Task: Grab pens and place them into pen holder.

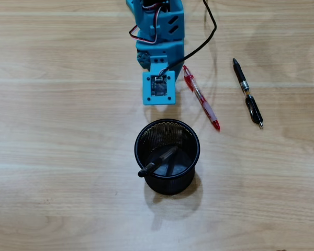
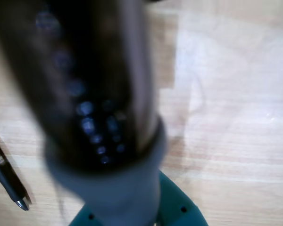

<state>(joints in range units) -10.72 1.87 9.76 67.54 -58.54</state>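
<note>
In the overhead view the pen holder [image 1: 194,137], a black mesh cup, stands in the middle of the table. One dark pen leans inside it, one end poking over the front-left rim. A red pen [image 1: 201,98] and a black pen [image 1: 247,93] lie on the table to the right of the arm. The blue wrist camera mount [image 1: 158,88] hangs just behind the cup and hides the gripper's fingers. In the wrist view a blurred dark shape with a grey band [image 2: 104,155] fills the left side. A teal gripper part [image 2: 179,213] shows at the bottom, and the black pen's tip [image 2: 12,181] at the lower left.
A black cable [image 1: 201,47] runs from the arm's top right down to the camera mount, passing near the red pen's upper end. The wooden table [image 1: 52,157] stretches to the left of and below the cup.
</note>
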